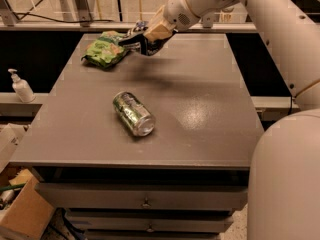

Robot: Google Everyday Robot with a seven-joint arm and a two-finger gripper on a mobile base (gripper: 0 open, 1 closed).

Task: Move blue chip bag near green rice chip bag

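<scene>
The green rice chip bag [105, 50] lies flat at the far left corner of the grey table [200, 104]. My gripper [141, 40] hangs over the far part of the table just right of that bag, shut on the blue chip bag [134, 40], which it holds a little above the surface. Much of the blue bag shows, dark and patterned, around and below the fingers. The blue bag's left end nearly reaches the green bag's right edge.
A shiny green metal can [133, 113] lies on its side near the table's middle left. A white pump bottle [21, 86] stands on a ledge left of the table. Drawers [145, 199] sit under the front edge. A cardboard box [22, 211] is at the bottom left.
</scene>
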